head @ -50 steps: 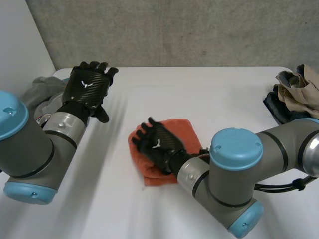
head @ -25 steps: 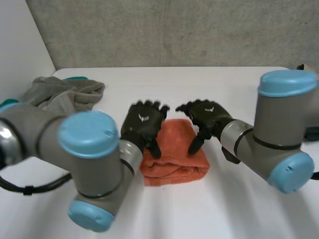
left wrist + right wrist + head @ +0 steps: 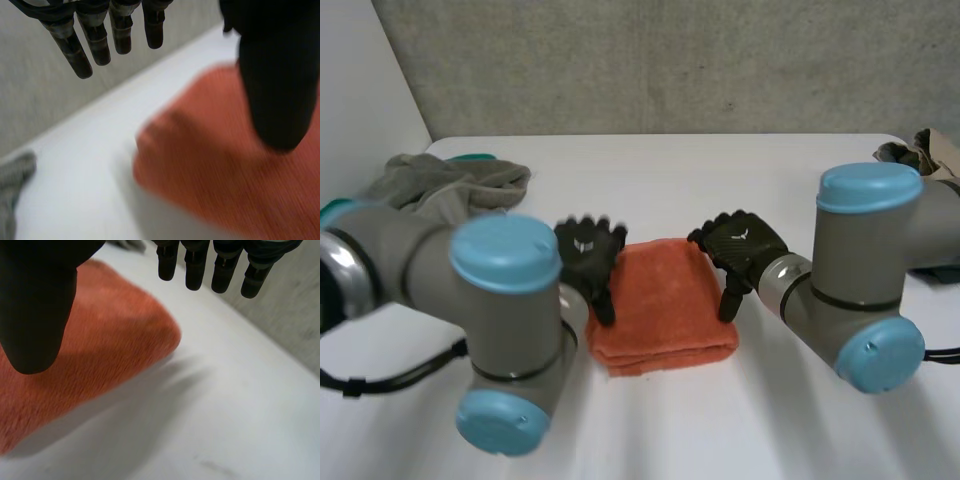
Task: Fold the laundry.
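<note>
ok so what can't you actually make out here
Head view: clothes pile, cut off by the edge and the right arm.
Head view: near part of the grey clothes, behind the left arm.
Wrist views: whether left hand or right hand touches the orange towel; thumbs cover the contact.

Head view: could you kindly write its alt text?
A folded orange towel lies on the white table between two open black hands, the left hand at its left edge, the right hand at its right. A grey garment lies far left.
</note>
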